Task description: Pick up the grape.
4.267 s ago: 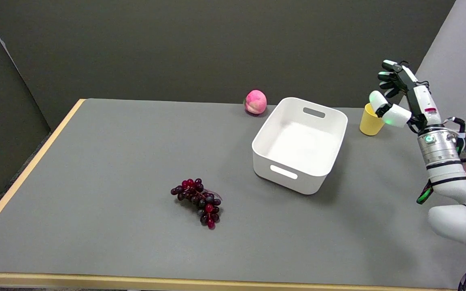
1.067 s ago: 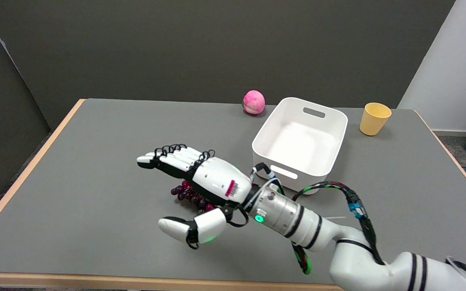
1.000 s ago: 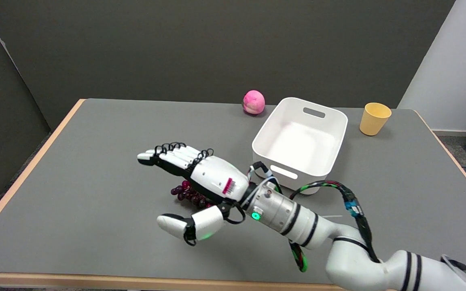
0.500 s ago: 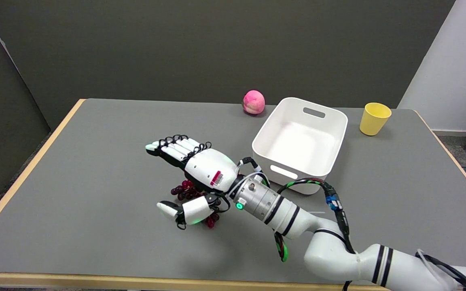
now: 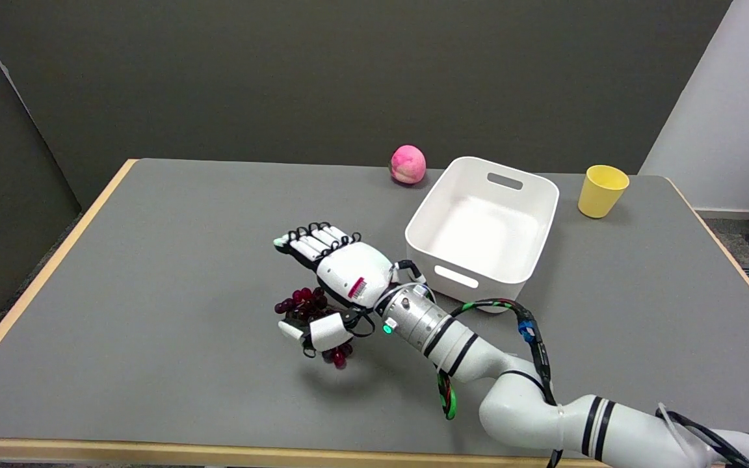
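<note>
1. Dark-red grape (image 5: 302, 304) bunch lies on the table directly beneath my right hand (image 5: 339, 276).
2. Fingers (image 5: 313, 237) spread, thumb low alongside: released, holding nothing, I judge poised to close.

right hand (image 5: 339, 286) covering much of the grape bunch (image 5: 302, 305) (contact unclear), right arm cut off at lower right edge

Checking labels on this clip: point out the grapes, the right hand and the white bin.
grapes (image 5: 296, 303), head view, left end of the bunch
right hand (image 5: 348, 270), head view, back of the hand
white bin (image 5: 459, 278), head view, near wall
</note>
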Controlling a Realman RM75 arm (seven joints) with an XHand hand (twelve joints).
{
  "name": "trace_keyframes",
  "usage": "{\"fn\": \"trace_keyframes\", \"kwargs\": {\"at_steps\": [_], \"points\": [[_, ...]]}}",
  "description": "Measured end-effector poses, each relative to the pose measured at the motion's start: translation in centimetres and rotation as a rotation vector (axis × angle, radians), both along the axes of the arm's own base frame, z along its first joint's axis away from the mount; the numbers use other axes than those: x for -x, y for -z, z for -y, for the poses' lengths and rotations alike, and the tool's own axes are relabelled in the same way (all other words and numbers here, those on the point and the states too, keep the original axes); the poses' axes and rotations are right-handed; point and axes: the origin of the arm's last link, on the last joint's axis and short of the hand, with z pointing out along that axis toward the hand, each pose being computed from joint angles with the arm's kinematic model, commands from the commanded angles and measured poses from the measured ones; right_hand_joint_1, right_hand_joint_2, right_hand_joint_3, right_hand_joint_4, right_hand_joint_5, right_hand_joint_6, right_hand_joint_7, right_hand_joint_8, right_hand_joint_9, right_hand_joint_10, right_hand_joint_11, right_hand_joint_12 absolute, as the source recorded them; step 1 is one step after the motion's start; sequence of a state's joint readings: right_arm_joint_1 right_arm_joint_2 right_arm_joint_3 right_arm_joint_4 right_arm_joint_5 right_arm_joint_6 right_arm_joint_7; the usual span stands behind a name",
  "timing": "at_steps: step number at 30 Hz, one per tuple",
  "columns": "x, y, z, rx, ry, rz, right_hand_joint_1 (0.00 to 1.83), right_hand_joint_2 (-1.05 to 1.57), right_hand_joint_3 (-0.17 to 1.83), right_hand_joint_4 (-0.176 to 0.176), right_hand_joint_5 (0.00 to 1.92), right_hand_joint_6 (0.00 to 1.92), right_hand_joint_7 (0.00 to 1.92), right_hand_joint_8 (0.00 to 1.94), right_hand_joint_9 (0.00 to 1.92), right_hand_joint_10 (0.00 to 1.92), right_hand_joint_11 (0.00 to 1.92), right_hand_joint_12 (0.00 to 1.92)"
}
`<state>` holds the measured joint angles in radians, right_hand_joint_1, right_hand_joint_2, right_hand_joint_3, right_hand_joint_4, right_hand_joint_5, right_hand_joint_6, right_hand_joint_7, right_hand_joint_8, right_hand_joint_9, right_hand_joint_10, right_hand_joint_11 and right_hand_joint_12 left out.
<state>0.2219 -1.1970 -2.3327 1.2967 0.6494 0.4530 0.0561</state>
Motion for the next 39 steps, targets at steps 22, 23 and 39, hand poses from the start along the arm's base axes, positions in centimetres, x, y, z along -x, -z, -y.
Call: {"fn": "trace_keyframes", "kwargs": {"at_steps": [22, 23, 39], "points": [[2.1, -1.8, -1.4, 0.096, 0.003, -0.087, 0.49, 0.65, 0.82, -0.089, 0.18, 0.39, 0.26, 0.38, 0.11, 0.80, 0.08, 1.29], [2.1, -1.8, -1.5, 0.098, 0.004, -0.088, 0.49, 0.65, 0.82, -0.089, 0.18, 0.39, 0.26, 0.38, 0.11, 0.80, 0.08, 1.29], [2.9, -1.4, -2.4, 0.095, 0.034, -0.075, 0.54, 0.66, 0.83, -0.100, 0.19, 0.40, 0.30, 0.42, 0.16, 0.85, 0.11, 1.32]]}}
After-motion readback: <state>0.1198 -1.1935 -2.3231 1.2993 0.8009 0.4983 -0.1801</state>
